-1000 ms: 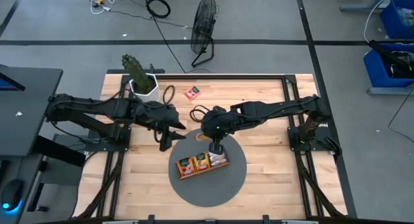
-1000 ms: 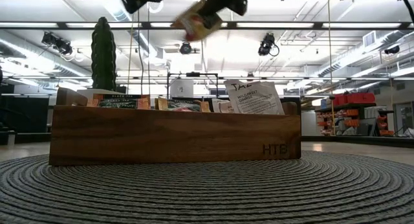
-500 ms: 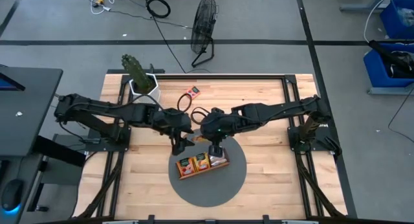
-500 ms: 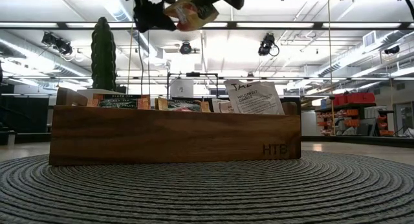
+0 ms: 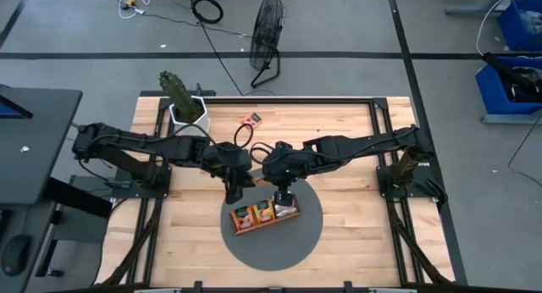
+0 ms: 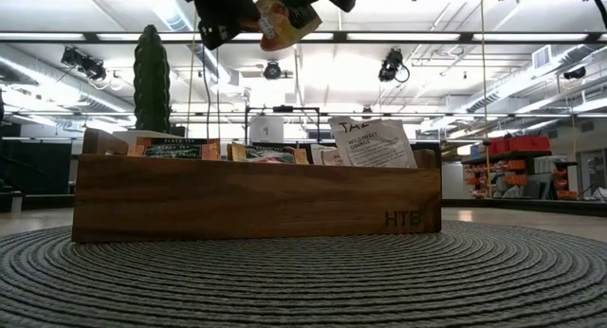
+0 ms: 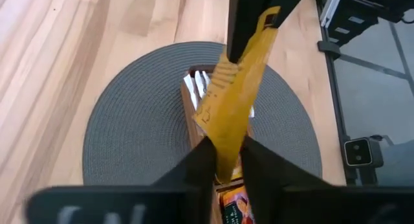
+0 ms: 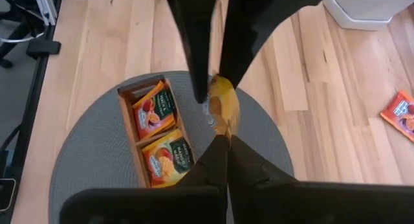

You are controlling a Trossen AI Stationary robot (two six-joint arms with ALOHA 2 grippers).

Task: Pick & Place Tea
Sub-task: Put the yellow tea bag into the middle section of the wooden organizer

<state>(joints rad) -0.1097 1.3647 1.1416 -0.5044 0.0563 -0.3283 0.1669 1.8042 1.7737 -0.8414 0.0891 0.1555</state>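
Note:
A yellow-orange tea sachet (image 7: 229,101) hangs in the air above the brown wooden divided tray (image 5: 264,212), held by the right gripper, with the left gripper closing on its other end. My left gripper (image 7: 225,167) comes in from the table's left and is closing on one end. My right gripper (image 8: 223,146) comes in from the right and is shut on the other end. In the low view the sachet (image 6: 285,15) shows near the top, with the left gripper (image 6: 223,15) beside it. More tea sachets (image 8: 155,111) lie or stand in the tray's compartments. The tray rests on a round grey mat (image 5: 296,238). My left gripper is closing on the sachet's end (image 7: 223,153) farthest from the right gripper, flat between its two fingers, which slant down from the table's left. The sachet is clear of the tray and spans the gap to the other gripper. My right gripper pinches the sachet's opposite end (image 8: 223,128) between its two shut fingers. Its fingers slant down from the table's right. The sachet stands edge-on in front of them, lifted clear above the mat and tray.
One loose orange-red sachet (image 5: 251,119) lies on the bare wood toward the far edge. A cactus in a white pot (image 5: 182,102) stands at the far left corner. Black frame rails (image 5: 373,132) run along the table's sides.
My left gripper has gone down and toward the table's right until its fingers stand on the sachet's free end. The sachet has risen a little in the right gripper and tipped. The right arm has stayed in place.

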